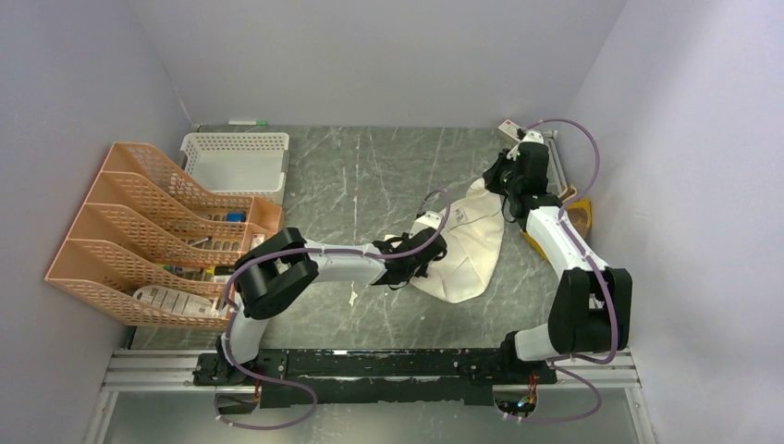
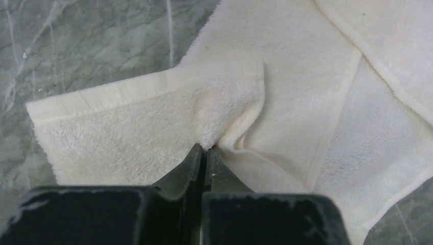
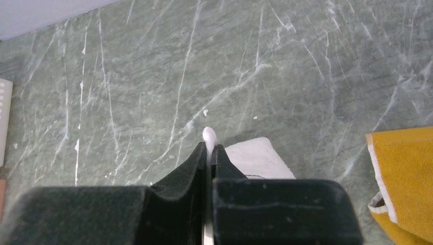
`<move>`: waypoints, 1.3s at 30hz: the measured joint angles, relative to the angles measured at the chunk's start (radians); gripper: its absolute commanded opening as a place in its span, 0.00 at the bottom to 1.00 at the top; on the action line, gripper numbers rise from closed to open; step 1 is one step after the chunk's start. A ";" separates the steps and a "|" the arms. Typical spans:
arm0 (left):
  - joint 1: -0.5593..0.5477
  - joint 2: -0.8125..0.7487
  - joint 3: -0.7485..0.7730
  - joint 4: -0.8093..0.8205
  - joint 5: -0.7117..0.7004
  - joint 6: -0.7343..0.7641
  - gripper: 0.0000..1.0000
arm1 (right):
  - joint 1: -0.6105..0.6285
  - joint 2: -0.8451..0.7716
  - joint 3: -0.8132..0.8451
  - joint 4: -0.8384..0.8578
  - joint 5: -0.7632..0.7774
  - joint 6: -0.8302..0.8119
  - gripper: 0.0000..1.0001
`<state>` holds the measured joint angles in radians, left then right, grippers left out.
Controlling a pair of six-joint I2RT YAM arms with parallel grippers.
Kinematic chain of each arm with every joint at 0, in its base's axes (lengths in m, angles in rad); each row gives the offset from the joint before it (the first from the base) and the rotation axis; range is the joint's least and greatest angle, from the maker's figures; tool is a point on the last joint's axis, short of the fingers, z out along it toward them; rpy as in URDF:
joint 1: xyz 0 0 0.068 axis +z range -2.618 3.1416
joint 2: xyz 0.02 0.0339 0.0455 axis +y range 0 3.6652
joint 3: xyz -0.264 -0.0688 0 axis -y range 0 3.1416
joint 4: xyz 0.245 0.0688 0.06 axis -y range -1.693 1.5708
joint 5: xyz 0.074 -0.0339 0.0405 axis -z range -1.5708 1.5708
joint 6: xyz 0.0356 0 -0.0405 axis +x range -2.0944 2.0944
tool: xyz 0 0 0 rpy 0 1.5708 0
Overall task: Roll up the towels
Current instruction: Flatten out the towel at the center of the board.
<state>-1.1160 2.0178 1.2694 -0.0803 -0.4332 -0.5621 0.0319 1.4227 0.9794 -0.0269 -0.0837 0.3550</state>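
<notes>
Towels first: from above, the off-white towel lies rumpled and folded over itself right of centre on the bench, with the left arm reaching its near end and the right arm at its far end. The yellow towel is at the right edge, mostly hidden behind that arm. The left wrist view shows the left jaws closed tight on a small pinch of the off-white towel, beside a folded-over flap. In the right wrist view the right jaws are also closed, with only a sliver of white cloth poking out between the tips. A corner of the off-white towel lies just beside them, and the yellow towel is off to the right. Both holds look thin, so a pull could slip the cloth free. Rolling over the creases would likely give a lopsided roll. The bench is grey-green marbled with white veins and specks. Plain pale walls close it in, with orange file racks and a white basket at the left.
</notes>
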 measured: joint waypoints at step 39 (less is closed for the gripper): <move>0.133 -0.992 -0.598 -0.330 -0.270 -0.415 0.96 | -0.005 -0.065 0.012 -0.045 0.076 0.005 0.00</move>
<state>-0.9829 1.0260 0.6716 -0.4103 -0.7036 -0.9768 0.0273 1.3575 0.9913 -0.0715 -0.0082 0.3599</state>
